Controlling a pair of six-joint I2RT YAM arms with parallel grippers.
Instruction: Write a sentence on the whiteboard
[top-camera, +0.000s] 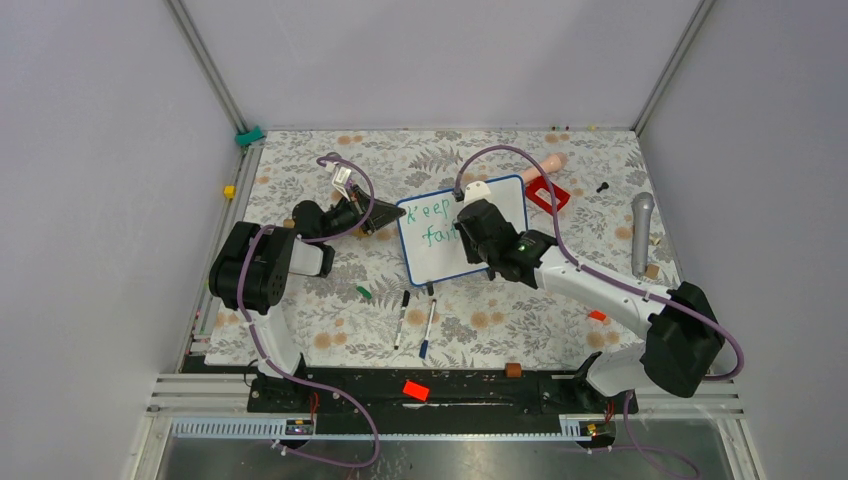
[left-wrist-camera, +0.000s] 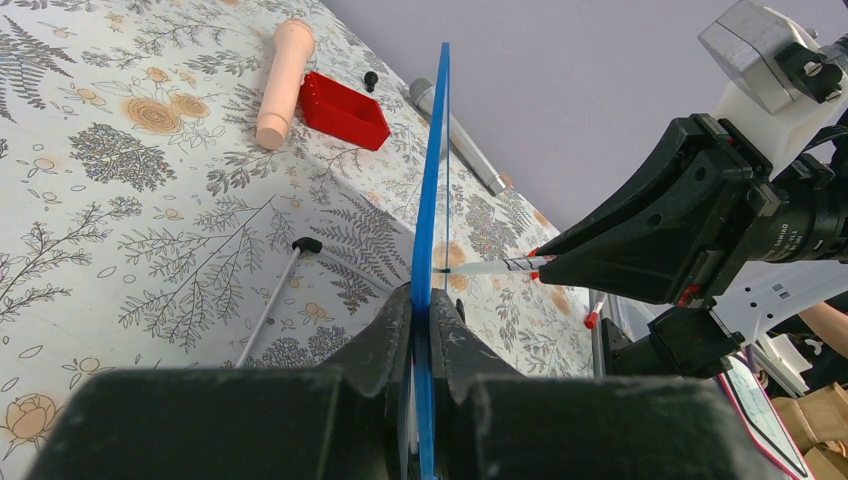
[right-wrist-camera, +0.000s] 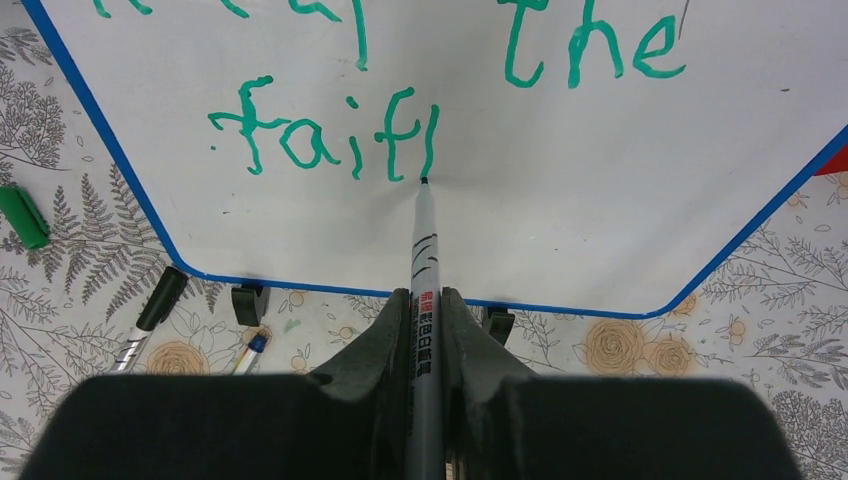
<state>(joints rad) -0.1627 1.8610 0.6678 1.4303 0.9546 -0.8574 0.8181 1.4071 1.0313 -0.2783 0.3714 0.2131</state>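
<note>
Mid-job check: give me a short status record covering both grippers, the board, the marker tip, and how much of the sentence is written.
left gripper: shut on the side edge of the whiteboard, steadying it
right gripper: shut on the marker
marker tip: touching the board at the foot of the newest stroke
sentence: top line "Keep the"; second line "fait" plus one vertical stroke
left to write: rest of "faith", then "strong"
loose items: two pens and a green cap on the table in front of the board

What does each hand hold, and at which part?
Left hand clamps the whiteboard by its blue edge; right hand grips the marker by its barrel.
</note>
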